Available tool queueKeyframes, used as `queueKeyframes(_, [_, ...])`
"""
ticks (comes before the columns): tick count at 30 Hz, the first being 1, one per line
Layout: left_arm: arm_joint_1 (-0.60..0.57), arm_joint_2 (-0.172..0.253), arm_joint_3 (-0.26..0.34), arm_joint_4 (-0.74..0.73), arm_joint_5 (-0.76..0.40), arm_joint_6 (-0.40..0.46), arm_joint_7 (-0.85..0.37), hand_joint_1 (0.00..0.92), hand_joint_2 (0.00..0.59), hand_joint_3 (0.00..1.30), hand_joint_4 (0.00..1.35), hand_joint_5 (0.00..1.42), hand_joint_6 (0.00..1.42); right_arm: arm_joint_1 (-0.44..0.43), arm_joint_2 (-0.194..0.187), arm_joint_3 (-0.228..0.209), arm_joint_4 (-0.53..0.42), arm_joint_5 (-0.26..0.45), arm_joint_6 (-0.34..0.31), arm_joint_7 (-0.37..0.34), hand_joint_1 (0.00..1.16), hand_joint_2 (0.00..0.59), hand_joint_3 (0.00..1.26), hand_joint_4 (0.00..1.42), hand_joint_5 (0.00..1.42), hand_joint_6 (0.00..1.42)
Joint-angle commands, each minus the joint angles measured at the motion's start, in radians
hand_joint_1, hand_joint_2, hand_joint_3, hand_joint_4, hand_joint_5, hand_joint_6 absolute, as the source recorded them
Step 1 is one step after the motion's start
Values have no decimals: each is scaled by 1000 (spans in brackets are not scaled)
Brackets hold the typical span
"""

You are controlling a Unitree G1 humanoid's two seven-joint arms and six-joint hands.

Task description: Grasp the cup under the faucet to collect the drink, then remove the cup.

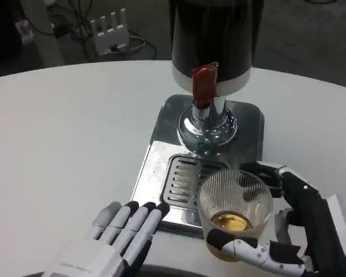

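Setting: a robotics lab or test room, not a kitchen or café, as far as I can judge from my head view.

- Bench (63, 133): plain white, round-edged, bare of any tableware or décor in front of me.
- Drink dispenser (210, 40): dark body with a red tap lever (204, 83), standing on a steel drip tray (161, 167); a lone appliance set out as a test fixture.
- Floor beyond the bench: dark, with loose black cables (75, 11) trailing across it.
- White router (109, 29) with upright antennas, sitting on the floor among the cables.
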Motion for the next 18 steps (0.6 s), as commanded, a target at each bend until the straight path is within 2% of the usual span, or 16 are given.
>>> queueKeyframes(1, [23, 0, -10, -42, -4, 31, -60, 0, 99, 0, 0, 0, 0, 20, 9, 6, -40, 5, -10, 0, 902, 63, 892, 1017, 1230, 1424])
queueKeyframes(9, [35, -26, -17, -66, -49, 37, -70, 0, 104, 0, 0, 0, 0, 22, 4, -6, -57, 8, -8, 10, 899, 63, 898, 1017, 1230, 1424])
queueKeyframes(18, [40, -49, -40, -86, -43, 57, -90, 0, 108, 0, 0, 0, 0, 28, 3, -16, -59, 7, -12, 12, 898, 63, 900, 1017, 1230, 1420])
